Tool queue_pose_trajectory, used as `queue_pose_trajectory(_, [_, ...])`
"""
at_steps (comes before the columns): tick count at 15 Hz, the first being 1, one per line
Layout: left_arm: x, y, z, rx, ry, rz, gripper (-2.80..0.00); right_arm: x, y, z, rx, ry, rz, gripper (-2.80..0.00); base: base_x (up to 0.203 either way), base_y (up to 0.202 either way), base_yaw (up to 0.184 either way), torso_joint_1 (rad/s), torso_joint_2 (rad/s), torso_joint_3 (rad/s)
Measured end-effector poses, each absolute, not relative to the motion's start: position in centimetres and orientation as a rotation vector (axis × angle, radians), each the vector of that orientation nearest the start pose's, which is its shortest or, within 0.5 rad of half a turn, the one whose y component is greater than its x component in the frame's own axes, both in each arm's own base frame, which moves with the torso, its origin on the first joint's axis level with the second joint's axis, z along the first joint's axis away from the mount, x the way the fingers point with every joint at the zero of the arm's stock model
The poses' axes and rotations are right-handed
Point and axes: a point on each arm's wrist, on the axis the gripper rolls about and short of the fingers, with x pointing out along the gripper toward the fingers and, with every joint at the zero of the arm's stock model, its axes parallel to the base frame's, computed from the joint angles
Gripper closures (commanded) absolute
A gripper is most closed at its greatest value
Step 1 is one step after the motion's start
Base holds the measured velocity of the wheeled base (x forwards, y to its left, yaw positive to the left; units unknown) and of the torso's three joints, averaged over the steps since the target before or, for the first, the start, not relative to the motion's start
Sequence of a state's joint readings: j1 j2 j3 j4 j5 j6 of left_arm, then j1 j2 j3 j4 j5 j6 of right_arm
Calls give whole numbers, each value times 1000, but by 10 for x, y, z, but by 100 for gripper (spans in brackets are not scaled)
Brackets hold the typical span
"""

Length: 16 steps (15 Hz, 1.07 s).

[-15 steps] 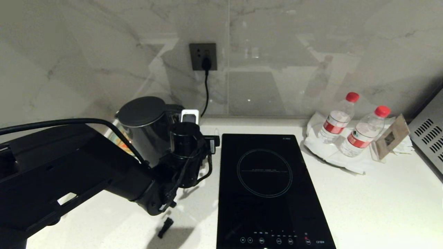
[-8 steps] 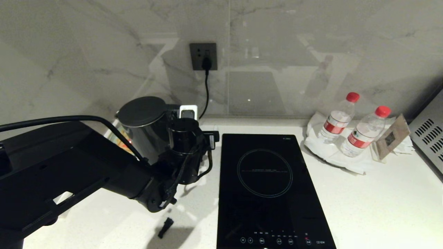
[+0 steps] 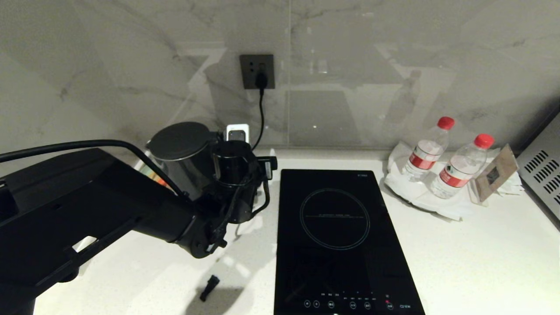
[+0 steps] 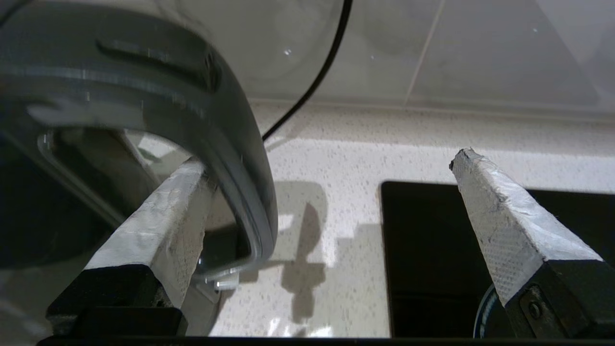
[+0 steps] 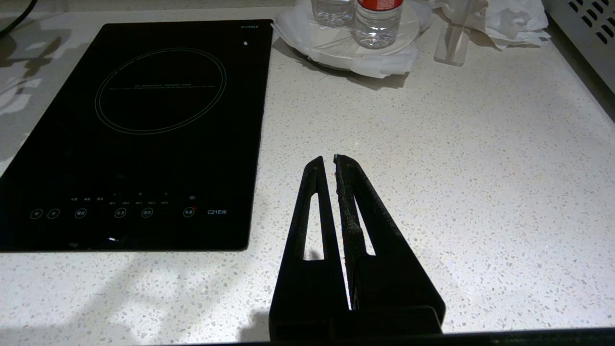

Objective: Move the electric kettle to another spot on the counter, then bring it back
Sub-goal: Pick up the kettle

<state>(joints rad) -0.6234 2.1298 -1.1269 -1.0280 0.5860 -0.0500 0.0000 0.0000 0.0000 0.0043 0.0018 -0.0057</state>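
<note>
Here left hand (image 4: 331,168) spread astride electric kettle (image 3: 186,159) handle; counter (image 3: 459,253) open rightward; right hand (image 5: 331,161) together.

Left arm: rose slightly since a second ago.
Left pincer (image 4: 317,168): wide open, now straddling loop handle (image 4: 230,144) of glossy black cylindrical kettle (image 3: 183,157).
</note>
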Motion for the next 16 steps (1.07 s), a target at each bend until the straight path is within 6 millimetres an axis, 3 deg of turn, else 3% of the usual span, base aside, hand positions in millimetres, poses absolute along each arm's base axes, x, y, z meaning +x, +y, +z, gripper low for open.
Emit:
queue_pose_trajectory(8, [373, -236, 142, -61, -17, -8, -280, -23, 0, 75, -5, 5, 2, 0, 0, 0, 0, 0, 0, 0])
queue_pose_trajectory(16, [379, -238, 149, -59, -45, -3, -280, -23, 0, 75, -5, 5, 1, 0, 0, 0, 0, 0, 0, 0])
